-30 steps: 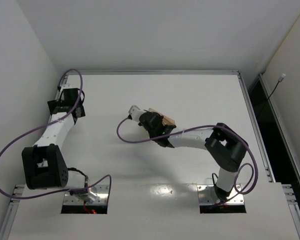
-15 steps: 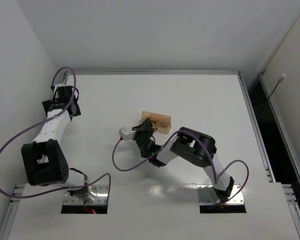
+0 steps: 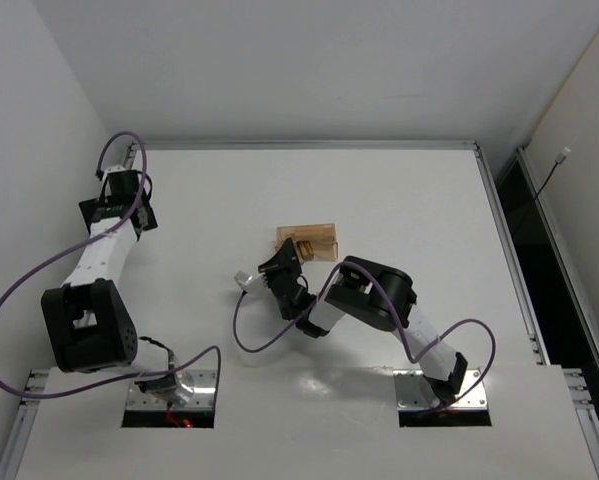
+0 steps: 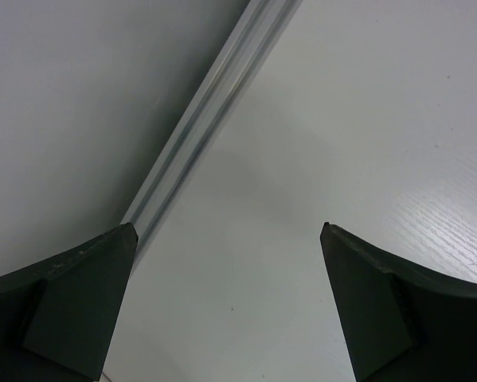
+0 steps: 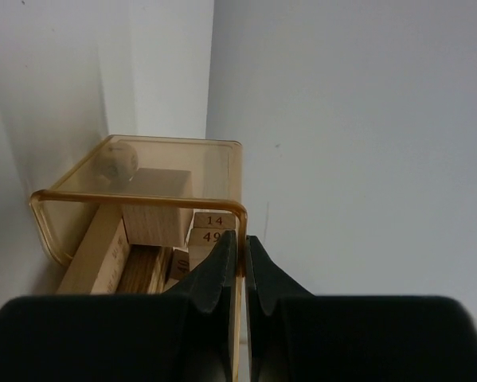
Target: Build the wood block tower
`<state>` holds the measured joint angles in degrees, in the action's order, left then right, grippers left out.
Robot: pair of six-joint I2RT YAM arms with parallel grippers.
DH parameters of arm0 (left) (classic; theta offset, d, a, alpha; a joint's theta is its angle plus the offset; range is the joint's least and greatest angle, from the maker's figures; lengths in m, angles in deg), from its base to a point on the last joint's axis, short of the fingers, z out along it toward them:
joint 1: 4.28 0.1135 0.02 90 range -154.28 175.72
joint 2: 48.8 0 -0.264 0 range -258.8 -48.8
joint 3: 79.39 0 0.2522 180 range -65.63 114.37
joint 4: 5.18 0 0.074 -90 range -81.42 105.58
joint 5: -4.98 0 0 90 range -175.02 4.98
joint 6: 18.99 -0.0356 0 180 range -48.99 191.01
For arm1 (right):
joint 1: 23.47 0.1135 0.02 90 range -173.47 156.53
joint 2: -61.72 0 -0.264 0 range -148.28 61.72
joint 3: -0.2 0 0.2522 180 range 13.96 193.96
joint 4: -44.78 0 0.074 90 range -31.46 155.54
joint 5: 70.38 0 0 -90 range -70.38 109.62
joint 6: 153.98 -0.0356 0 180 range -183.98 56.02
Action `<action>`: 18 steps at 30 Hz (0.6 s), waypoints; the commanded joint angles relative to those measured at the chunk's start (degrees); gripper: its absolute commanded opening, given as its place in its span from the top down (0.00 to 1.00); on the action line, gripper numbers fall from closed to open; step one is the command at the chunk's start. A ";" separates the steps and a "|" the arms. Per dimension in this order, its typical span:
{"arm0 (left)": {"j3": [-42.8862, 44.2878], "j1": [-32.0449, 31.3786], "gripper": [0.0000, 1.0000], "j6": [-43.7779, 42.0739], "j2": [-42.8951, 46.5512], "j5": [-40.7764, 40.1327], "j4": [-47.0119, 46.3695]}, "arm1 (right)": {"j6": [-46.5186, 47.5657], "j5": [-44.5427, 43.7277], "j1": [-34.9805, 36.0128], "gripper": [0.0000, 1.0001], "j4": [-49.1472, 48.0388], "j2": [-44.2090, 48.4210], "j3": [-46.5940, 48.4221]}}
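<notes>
Several light-tan wood blocks (image 5: 154,216), some with printed numbers, lie loose inside a clear amber plastic box (image 5: 134,199); they form no stack. A small wooden ball (image 5: 115,160) is in the box too. My right gripper (image 5: 240,248) is shut on one of the box's walls, one finger inside and one outside. In the top view the box (image 3: 317,240) sits mid-table, with my right gripper (image 3: 289,256) at its near-left side. My left gripper (image 3: 119,186) is open and empty at the far-left table edge, also in the left wrist view (image 4: 228,232).
A metal rail (image 4: 197,119) runs along the table's left edge, right under my left gripper, with the wall beside it. The right arm's elbow (image 3: 374,290) is folded over the near-middle of the table. Purple cables loop beside both arms.
My right wrist turned and moved slightly toward the near left, and the elbow folded in. The box shifted slightly left and is more exposed. My left gripper moved toward the far-left corner.
</notes>
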<state>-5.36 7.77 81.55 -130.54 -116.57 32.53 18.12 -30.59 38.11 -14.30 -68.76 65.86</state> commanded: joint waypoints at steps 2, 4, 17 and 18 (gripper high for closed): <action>2.22 0.69 0.00 -0.88 0.44 0.61 -1.36 | 7.62 6.61 -0.94 1.00 -31.14 4.17 1.02; 2.83 0.69 0.00 -0.88 0.44 1.14 -1.36 | 8.69 9.25 -0.94 1.00 -31.14 6.72 1.01; 0.99 0.69 0.00 -0.35 1.58 2.20 -2.41 | 5.78 5.57 -0.68 1.00 -31.14 5.16 -0.92; 1.77 0.69 0.00 -0.87 1.58 2.20 -2.41 | 5.18 3.83 -0.67 1.00 -31.14 4.45 -0.92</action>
<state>-5.05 7.77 80.92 -130.54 -114.56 32.03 23.87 -23.82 36.49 -13.65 -63.16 65.20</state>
